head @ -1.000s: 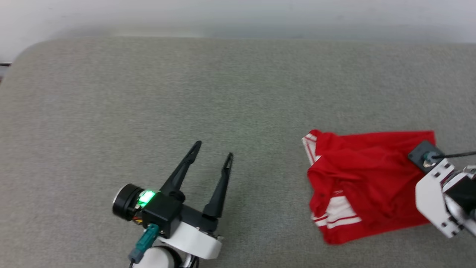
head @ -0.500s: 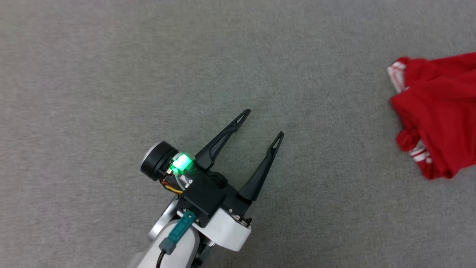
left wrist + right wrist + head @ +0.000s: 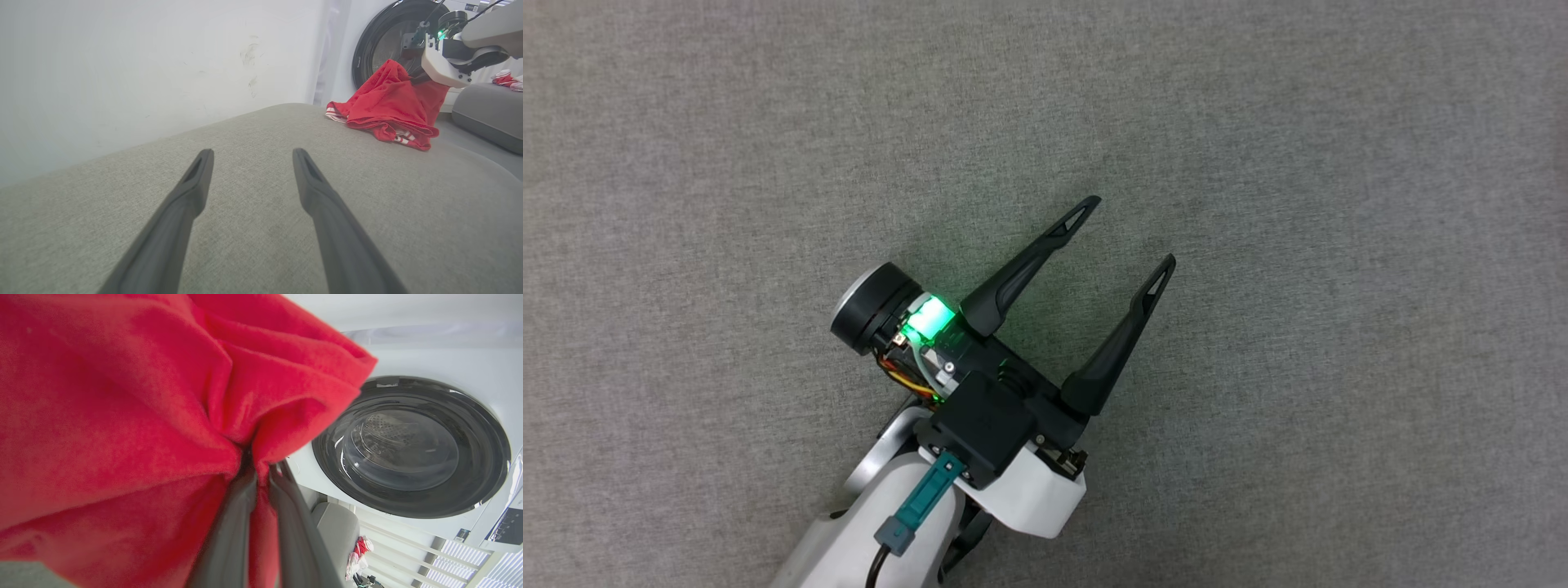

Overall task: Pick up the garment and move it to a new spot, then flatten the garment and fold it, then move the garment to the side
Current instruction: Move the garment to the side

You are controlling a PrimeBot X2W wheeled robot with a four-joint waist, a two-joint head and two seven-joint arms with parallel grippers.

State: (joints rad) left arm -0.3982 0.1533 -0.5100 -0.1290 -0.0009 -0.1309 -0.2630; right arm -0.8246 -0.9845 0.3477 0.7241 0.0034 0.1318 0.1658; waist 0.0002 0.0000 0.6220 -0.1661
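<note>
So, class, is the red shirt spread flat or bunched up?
Bunched up. The shirt sits in a crumpled heap on the grey cushion, one part pinched and held up by the right gripper.

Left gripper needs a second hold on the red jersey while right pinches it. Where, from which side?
I'd take the striped sleeve hem at the red jersey's edge nearest the left gripper. It lies flat on the grey cushion, sticking out of the heap, apart from the right gripper's pinch at the raised peak. Come in low along the cushion, open fingers straddling the hem.
</note>
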